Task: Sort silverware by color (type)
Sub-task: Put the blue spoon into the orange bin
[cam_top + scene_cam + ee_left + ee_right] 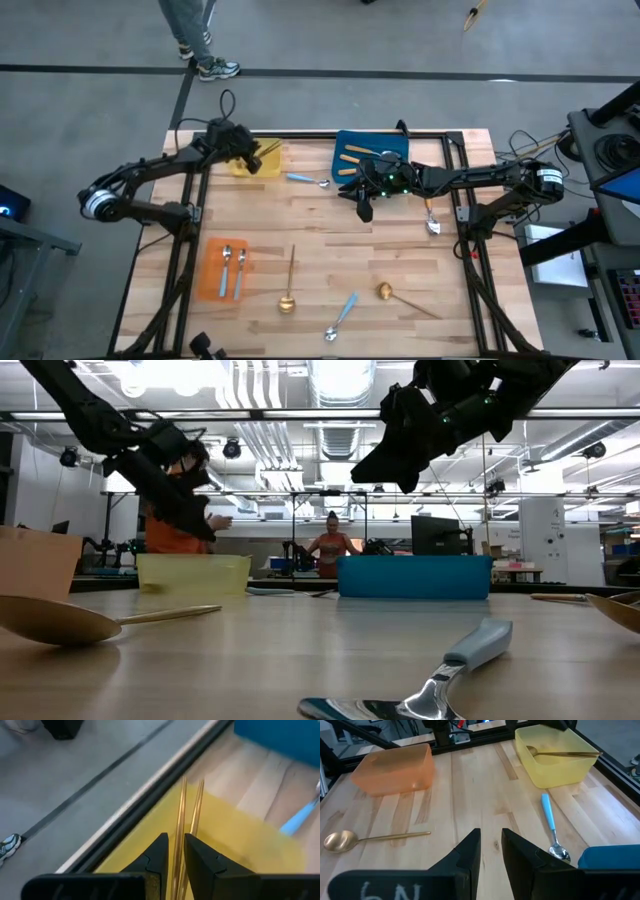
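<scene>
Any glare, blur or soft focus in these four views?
Low view: ceiling lights blow out at top, arms go to silhouette, near blue-handled spoon is soft. Left wrist: blue tray and floor are smeared, gold handles sharper. Right wrist: orange tray looks soft. High view: even light, no glare.

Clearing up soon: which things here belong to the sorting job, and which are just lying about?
Job: gold spoons, blue-handled spoons, orange-handled spoons, yellow tray, blue tray, orange tray.
Lying about: cable loop, person's shoes.
</scene>
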You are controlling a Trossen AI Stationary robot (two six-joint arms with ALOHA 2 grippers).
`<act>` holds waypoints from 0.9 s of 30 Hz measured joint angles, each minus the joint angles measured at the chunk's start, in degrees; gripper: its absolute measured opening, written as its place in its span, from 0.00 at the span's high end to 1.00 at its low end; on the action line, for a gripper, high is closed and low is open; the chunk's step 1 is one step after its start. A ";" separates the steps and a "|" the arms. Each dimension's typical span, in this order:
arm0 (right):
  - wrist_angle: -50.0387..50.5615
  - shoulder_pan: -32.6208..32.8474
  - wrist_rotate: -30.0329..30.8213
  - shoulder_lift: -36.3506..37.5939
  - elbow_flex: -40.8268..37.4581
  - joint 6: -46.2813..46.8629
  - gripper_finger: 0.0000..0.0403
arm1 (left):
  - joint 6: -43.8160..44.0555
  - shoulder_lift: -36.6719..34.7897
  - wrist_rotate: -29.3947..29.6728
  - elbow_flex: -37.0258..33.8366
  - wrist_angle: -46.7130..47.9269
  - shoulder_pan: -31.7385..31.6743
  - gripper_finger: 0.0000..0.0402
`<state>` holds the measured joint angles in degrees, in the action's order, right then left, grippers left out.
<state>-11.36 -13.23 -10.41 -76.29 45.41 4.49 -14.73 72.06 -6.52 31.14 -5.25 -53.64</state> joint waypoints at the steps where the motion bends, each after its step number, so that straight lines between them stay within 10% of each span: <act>1: -0.02 0.00 0.00 0.00 0.00 0.00 0.83 | 1.43 -1.11 0.00 -0.01 0.34 0.10 0.89; 27: 0.49 1.93 1.55 -0.02 0.00 9.03 0.83 | 17.84 -17.59 -1.44 -9.14 -21.94 24.19 0.89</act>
<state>-10.87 -11.31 -8.86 -76.31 45.41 13.52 3.11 54.46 -7.97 22.00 -27.19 -29.45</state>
